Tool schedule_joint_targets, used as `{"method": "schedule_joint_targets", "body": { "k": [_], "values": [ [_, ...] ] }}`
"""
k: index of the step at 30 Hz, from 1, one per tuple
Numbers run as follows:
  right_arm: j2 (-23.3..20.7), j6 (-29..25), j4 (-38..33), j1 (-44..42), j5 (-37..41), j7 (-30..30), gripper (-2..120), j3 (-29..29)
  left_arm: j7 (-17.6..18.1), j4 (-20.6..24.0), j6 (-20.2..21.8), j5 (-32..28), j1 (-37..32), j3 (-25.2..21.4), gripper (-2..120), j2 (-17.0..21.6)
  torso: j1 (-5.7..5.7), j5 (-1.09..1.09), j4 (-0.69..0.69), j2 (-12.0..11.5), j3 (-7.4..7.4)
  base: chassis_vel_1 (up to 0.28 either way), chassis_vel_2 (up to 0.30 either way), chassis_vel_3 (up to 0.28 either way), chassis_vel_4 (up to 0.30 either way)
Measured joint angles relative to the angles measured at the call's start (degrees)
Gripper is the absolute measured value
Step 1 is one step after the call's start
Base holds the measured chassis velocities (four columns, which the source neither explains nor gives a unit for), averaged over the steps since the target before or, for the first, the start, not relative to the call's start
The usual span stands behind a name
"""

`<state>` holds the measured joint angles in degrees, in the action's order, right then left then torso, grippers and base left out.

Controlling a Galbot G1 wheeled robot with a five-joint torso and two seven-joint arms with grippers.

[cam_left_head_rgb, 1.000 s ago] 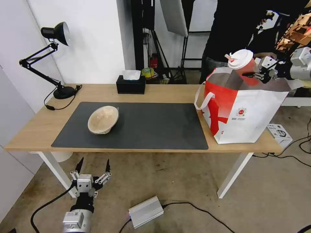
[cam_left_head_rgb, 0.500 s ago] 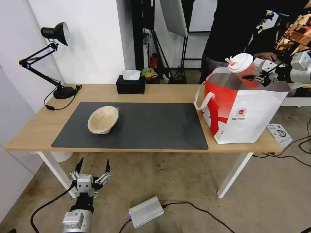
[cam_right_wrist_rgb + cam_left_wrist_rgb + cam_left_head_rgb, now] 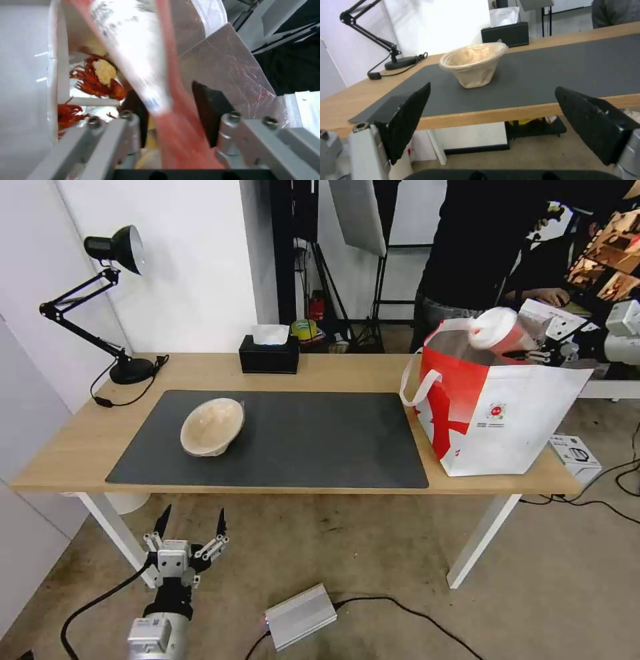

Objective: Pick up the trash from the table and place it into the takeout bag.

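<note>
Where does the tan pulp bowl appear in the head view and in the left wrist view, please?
Head view: the tan pulp bowl sits tilted on the left part of the dark grey mat.
Left wrist view: the bowl stands on the mat, past the table's near edge.
Shared landmark: the black tissue box, behind the bowl in both.

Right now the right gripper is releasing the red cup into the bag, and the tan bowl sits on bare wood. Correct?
Not quite. The tan bowl sits on the dark grey mat, as the head view shows. The right gripper is releasing the red cup into the bag.
</note>
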<state>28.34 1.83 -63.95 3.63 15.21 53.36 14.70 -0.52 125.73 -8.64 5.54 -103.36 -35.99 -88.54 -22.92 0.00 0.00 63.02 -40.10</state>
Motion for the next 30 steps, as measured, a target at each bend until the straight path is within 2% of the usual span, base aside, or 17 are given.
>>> {"method": "schedule_joint_targets", "body": {
  "k": [1,3,7,8,12,13,16,24,30],
  "values": [
    [-0.1,-0.1,0.0,0.0,0.0,0.2,44,0.0,0.0,0.0,0.0,0.0,0.0,0.0,100,0.0,0.0,0.0,0.0,0.0,0.0,0.0,0.0,0.0,0.0],
    [-0.2,-0.1,0.0,0.0,0.0,0.3,46,0.0,0.0,0.0,0.0,0.1,0.0,0.0,100,0.0,0.0,0.0,0.0,0.0,0.0,0.0,0.0,0.0,0.0],
    [-0.3,-0.3,0.1,0.4,0.0,0.7,63,-0.1,0.0,0.1,-0.1,0.1,-0.1,0.0,100,-0.1,0.0,0.0,0.0,0.0,0.0,0.0,0.0,0.0,0.0],
    [-0.3,-0.3,0.1,0.4,0.0,0.7,63,-0.1,0.0,0.1,-0.1,0.1,-0.1,0.0,100,-0.1,0.0,0.0,0.0,0.0,0.0,0.0,0.0,0.0,0.0],
    [-0.3,-0.3,0.0,0.8,0.1,0.8,82,-0.1,0.0,0.1,-0.1,0.1,0.0,0.1,100,-0.2,0.0,0.0,0.0,0.0,0.0,0.0,0.0,0.0,0.0],
    [-0.3,-0.3,0.0,0.8,0.1,0.8,82,-0.1,0.0,0.1,-0.1,0.1,0.0,0.1,100,-0.2,0.0,0.0,0.0,0.0,0.0,0.0,0.0,0.0,0.0],
    [-0.2,-0.3,-0.1,1.1,0.3,0.8,95,-0.3,0.0,0.1,-0.1,0.2,0.0,0.1,100,-0.2,0.0,0.0,0.0,0.0,0.0,0.0,0.0,0.0,0.0],
    [-0.1,-0.2,-0.9,1.3,2.5,0.1,97,-1.1,0.0,0.0,-0.1,0.2,0.0,0.1,100,-0.2,0.0,0.0,0.0,0.0,0.0,0.0,0.0,0.0,0.0],
    [-0.2,0.3,-3.4,1.9,10.8,-2.7,96,-1.2,0.0,0.0,0.0,0.2,0.2,0.2,100,-0.2,0.0,0.0,0.0,0.0,0.0,0.0,0.0,0.0,0.0]
  ]
}}
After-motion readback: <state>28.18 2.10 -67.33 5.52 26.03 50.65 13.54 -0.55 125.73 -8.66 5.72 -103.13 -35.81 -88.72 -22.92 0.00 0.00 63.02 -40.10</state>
